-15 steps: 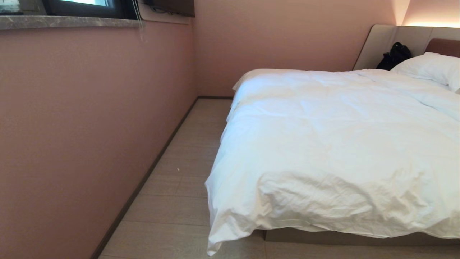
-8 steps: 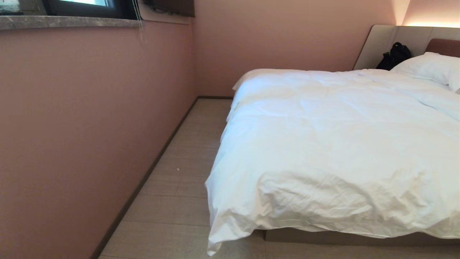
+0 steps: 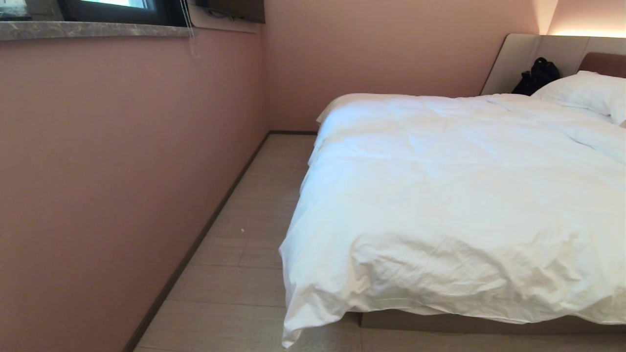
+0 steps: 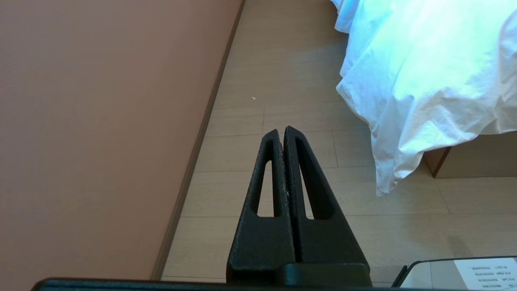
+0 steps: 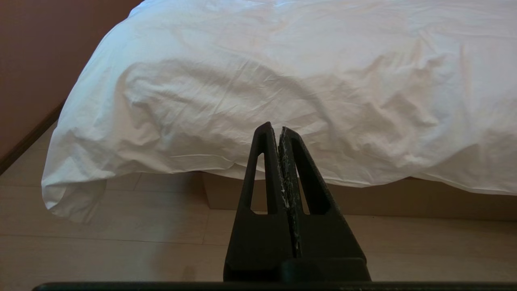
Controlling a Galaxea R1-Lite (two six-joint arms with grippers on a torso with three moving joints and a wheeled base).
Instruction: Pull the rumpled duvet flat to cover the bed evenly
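Observation:
The rumpled duvet [image 3: 455, 205] lies white and puffy over the bed [image 3: 440, 322], creased, with its near corner [image 3: 293, 332] drooping toward the floor past the taupe base. In the left wrist view the duvet [image 4: 424, 72] hangs to one side while my left gripper [image 4: 281, 130] is shut and empty over the floorboards, apart from the cloth. In the right wrist view the duvet [image 5: 282, 72] overhangs the bed base [image 5: 404, 202], and my right gripper [image 5: 274, 126] is shut with nothing in it, short of the hanging edge. Neither arm shows in the head view.
A pink wall [image 3: 122, 171] with a dark skirting board runs along the left, leaving a narrow strip of wooden floor [image 3: 244, 244] beside the bed. A white pillow [image 3: 587, 90] and a black bag [image 3: 538, 76] sit by the beige headboard [image 3: 528, 49]. A window sill [image 3: 93, 29] tops the wall.

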